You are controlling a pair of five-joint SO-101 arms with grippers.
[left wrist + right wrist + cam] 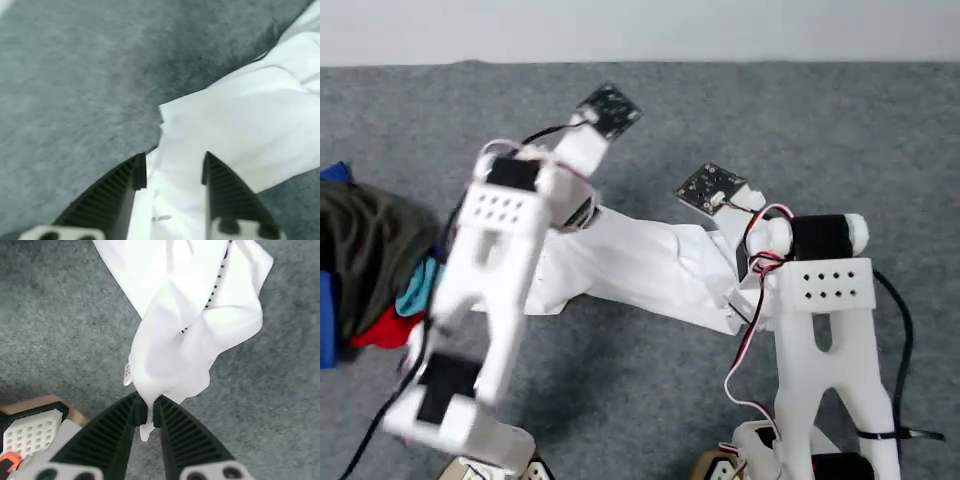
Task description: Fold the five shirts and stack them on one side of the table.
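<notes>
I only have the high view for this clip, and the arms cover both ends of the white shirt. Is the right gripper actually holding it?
Observer: Yes. Its wrist view shows the right gripper shut on a bunched fold of the white shirt.
Operator: And the left one?
Observer: The left gripper is open. Its fingers are apart, and the shirt's edge shows between them, not pinched.
Operator: Any marking on the shirt?
Observer: A dotted dark line runs along the fabric beyond the right gripper.
</notes>
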